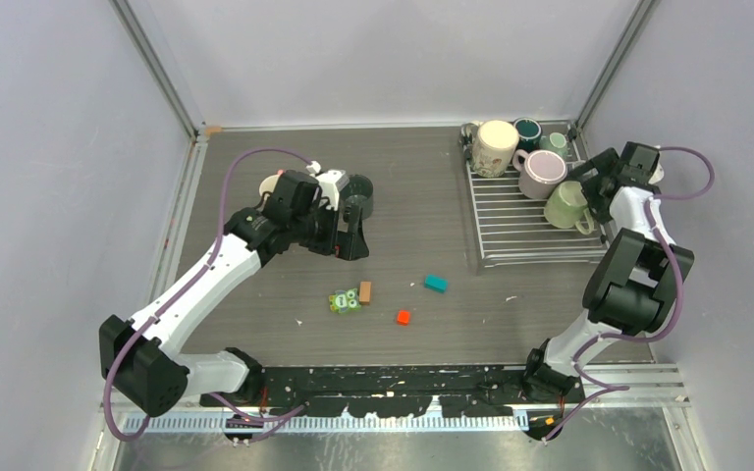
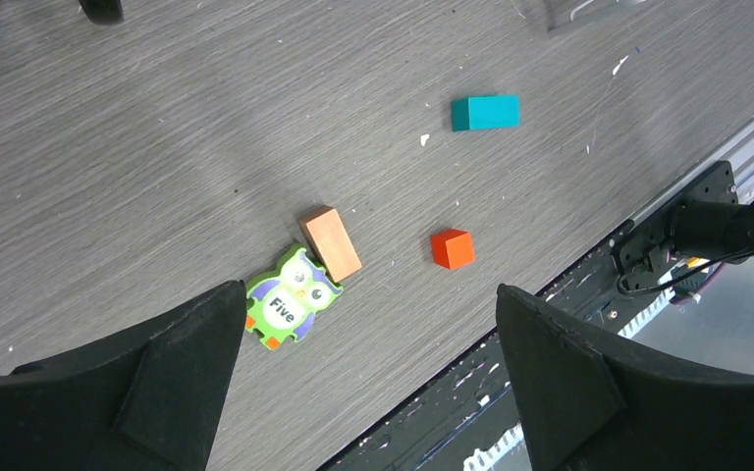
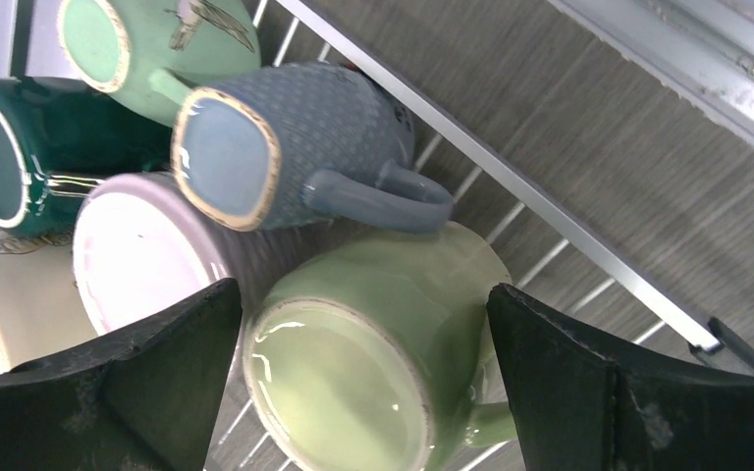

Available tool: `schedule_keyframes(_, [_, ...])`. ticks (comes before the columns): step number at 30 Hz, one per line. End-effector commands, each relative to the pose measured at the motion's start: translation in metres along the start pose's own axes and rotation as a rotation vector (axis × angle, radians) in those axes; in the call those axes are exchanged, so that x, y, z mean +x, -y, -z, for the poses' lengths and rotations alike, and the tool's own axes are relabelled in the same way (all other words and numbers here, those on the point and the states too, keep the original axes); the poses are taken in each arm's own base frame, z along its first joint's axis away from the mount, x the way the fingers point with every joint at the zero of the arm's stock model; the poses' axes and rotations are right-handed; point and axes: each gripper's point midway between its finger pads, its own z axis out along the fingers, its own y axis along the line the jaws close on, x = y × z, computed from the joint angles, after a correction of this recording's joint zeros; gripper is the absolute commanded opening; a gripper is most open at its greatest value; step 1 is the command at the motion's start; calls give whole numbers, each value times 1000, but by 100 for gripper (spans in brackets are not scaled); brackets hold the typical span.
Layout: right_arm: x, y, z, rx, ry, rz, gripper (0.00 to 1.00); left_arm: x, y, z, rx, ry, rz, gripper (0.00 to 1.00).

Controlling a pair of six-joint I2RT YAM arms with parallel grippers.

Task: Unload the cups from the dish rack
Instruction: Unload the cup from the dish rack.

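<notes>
Reading "Five", owl [image 2: 288, 302] near left hand [image 2: 371, 324]

Both arms pair white links with chunky black joint housings. A mauve cable [image 1: 255, 153] loops along the left arm [image 1: 196, 280], another along the right arm [image 1: 634, 208]. Matte black wedge-shaped jaws fill each wrist view's lower corners.

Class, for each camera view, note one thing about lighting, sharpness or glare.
Top view: even, soft light, only faint shadows on the table. Left wrist view: sharp enough to read "Five" on the owl card; the fingers show as dark shapes. Right wrist view: glossy highlights on the pale green mug.
</notes>
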Motion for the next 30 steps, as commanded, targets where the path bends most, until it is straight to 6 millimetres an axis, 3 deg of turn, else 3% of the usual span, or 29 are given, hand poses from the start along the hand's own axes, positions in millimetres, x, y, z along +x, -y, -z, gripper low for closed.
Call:
schedule_keyframes(1, [2, -2, 16, -19, 17, -50, 100, -7, 7, 0, 36, 23, -36, 100])
schedule_keyframes(14, [25, 8, 35, -27, 13, -104, 100, -4, 8, -4, 45, 2, -33, 100])
schedule_keyframes(23, [42, 8, 36, 13, -27, -184, 100, -2, 8, -7, 52, -11, -30, 100])
schedule_keyframes(30, [36, 0, 38, 28, 2, -207, 100, 0, 9, -7, 59, -18, -31, 100])
